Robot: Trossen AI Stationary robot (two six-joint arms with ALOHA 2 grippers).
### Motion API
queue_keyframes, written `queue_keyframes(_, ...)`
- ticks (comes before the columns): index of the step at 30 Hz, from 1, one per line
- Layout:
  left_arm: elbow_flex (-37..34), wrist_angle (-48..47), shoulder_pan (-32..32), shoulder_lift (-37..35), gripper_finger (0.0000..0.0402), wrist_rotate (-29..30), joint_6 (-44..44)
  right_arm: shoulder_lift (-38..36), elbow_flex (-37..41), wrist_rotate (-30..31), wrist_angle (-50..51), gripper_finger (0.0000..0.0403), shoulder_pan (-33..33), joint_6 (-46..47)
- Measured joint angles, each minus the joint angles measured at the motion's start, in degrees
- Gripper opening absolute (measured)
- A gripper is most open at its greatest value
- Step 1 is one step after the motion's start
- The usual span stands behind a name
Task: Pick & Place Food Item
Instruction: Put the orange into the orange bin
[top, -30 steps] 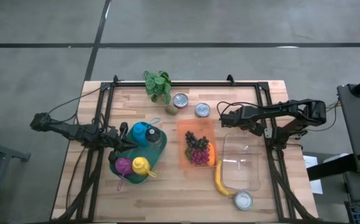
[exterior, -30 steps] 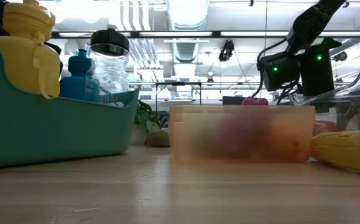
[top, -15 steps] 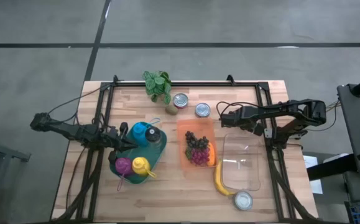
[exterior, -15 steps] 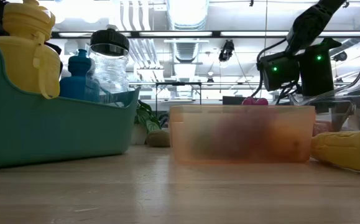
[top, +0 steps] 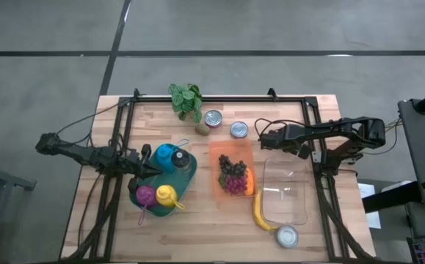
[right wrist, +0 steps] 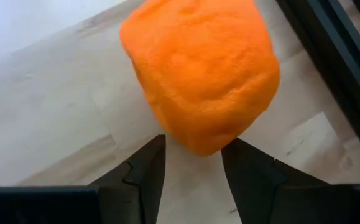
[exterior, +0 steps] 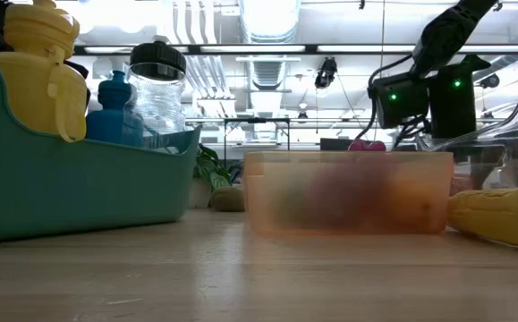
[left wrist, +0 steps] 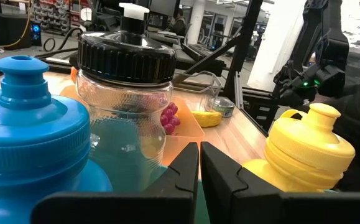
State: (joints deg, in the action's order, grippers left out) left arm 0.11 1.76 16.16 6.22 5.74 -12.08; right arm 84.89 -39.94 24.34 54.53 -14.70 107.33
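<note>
An orange point(right wrist: 198, 68) with a rough skin fills the right wrist view, over the wooden table point(right wrist: 55, 124). My right gripper point(right wrist: 193, 146) is partly open around it, at the table's far right point(top: 265, 138); in the high view the gripper hides the fruit. An orange tray point(top: 232, 174) with grapes stands at mid-table, and a clear tub point(top: 285, 192) stands to its right. My left gripper point(left wrist: 199, 163) is shut on nothing, level, over the teal bin point(top: 142, 196) at the left point(top: 150, 167). My right gripper has the orange's near end point(right wrist: 175, 138) between its two fingers, one on each side. The fingers come steeply from above, slanting toward the table's left. Whether the orange rests on the wood or hangs just above it, I cannot tell.
The teal bin holds a blue bottle point(top: 166, 155), a clear jar point(top: 182, 162) and a yellow bottle point(top: 166, 194). Two cans point(top: 213, 119) point(top: 239, 130) and a small plant point(top: 186, 99) stand at the back. A banana point(top: 260, 213) and another can point(top: 287, 236) lie near the front.
</note>
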Motion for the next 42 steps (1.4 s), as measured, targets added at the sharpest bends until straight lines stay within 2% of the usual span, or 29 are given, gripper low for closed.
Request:
queue_keyframes(4, 0.0, 0.0, 0.0, 0.0, 0.0022, 0.0, 0.0, -0.1, 0.0, 1.3, -1.2, 0.018, 0.0, 0.0)
queue_keyframes(14, 0.0, 0.0, 0.0, 0.0, 0.0022, 0.0, 0.0, -0.9, 0.0, 1.4, -1.9, 0.0321, 0.0, -0.6)
queue_keyframes(18, 0.0, 0.0, 0.0, 0.0, 0.0022, 0.0, 0.0, -2.2, 0.0, 1.4, -1.2, 0.0357, 0.0, 0.1)
queue_keyframes(25, 0.0, 0.0, 0.0, 0.0, 0.0022, 0.0, 0.0, -5.7, 0.0, 1.6, 3.0, 0.0363, 0.0, 3.2)
queue_keyframes(31, 0.0, 0.0, 0.0, 0.0, 0.0022, 0.0, 0.0, -7.3, 0.0, 4.2, 5.7, 0.0364, -1.3, 4.5)
queue_keyframes(42, 0.0, 0.0, 0.0, 0.0, 0.0022, 0.0, 0.0, -6.1, 0.0, 4.6, 0.4, 0.0364, -10.7, -8.4)
